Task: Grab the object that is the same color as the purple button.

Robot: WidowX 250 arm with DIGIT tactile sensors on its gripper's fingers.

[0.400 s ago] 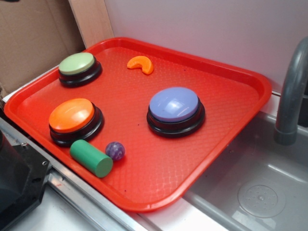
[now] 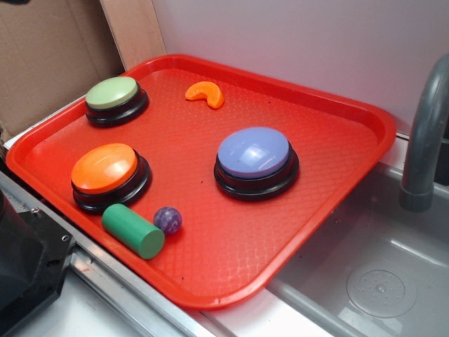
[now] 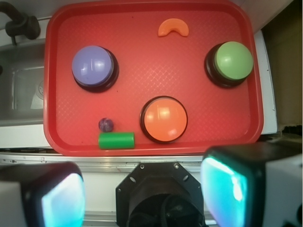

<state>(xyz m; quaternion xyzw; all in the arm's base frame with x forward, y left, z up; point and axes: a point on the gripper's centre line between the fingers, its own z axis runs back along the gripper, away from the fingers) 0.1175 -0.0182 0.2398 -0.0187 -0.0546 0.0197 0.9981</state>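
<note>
Red plastic tray (image 2: 337, 182) sits on a counter beside a steel sink (image 2: 379, 281) w/ grey faucet (image 2: 424, 140); cardboard (image 2: 49, 56) behind. Landmark: purple button (image 2: 254, 156), mid-tray. Small mottled purple ball (image 2: 168, 220) lies near-left of it, just beside the green cylinder (image 2: 133, 230); can't tell if they touch. Orange button (image 2: 106, 172) sits left of the purple button, green button (image 2: 114, 97) far-left, orange crescent piece (image 2: 205, 93) behind it. No legible writing or brands. Gripper (image 3: 142, 191) is spread wide, holding nothing, well above and short of the tray's near edge.
</note>
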